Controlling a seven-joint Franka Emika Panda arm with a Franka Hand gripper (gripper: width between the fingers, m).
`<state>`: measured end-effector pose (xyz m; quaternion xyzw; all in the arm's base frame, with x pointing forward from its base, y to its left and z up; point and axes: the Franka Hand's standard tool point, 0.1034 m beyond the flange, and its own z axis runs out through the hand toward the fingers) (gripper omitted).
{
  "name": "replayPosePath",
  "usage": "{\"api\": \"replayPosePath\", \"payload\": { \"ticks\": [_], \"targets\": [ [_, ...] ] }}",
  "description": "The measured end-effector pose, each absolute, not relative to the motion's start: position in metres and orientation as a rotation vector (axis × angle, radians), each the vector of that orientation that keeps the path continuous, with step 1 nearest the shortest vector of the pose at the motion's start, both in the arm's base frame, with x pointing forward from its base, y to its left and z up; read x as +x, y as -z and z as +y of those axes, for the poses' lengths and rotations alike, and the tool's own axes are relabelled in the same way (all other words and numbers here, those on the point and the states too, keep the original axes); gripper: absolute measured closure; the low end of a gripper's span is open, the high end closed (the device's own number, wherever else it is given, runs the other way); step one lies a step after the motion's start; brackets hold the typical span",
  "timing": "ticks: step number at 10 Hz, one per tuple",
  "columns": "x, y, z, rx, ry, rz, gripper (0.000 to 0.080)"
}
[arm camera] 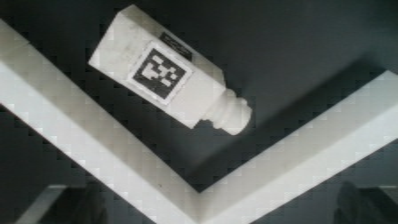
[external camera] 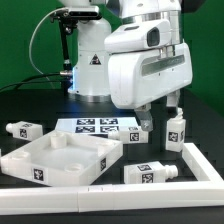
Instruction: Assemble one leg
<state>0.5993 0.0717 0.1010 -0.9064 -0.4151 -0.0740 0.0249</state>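
Claw (external camera: 160, 112) hangs above the table (external camera: 45, 110), jaws parted and holding nothing. Four legs rest on the table. The nearest leg (external camera: 176, 130) is at the claw's 5 o'clock. The second leg (external camera: 138, 135) is at its 7 o'clock, beside the marker board (external camera: 98, 125). The third leg (external camera: 150, 172) is at 3 o'clock of the tray-like panel (external camera: 25, 158), and the fourth leg (external camera: 22, 130) at its 10 o'clock. Wrist view: one leg (arm camera: 164, 68) lies flat inside the angle of the L-shaped bar (arm camera: 71, 120), stub toward the corner. Which of the four it is cannot be told.
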Motion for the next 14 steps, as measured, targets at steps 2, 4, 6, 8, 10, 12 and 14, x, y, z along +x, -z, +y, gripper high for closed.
{"api": "replayPosePath", "payload": {
  "ticks": [2, 4, 6, 8, 10, 12, 14],
  "targets": [
    [0.599, -0.101, 0.072, -2.803, 0.229, -1.284, 0.015],
    [0.599, -0.101, 0.071, -2.804, 0.228, -1.285, 0.015],
    [0.604, -0.091, 0.061, -2.733, 0.185, -1.449, 0.015],
    [0.618, -0.073, 0.058, -2.666, 0.224, -1.644, 0.015],
    [0.618, -0.038, 0.05, -2.641, 0.245, -1.686, 0.015],
    [0.619, -0.038, 0.049, -2.645, 0.242, -1.677, 0.015],
    [0.617, -0.032, 0.046, -2.606, 0.238, -1.753, 0.015]
  ]
}}
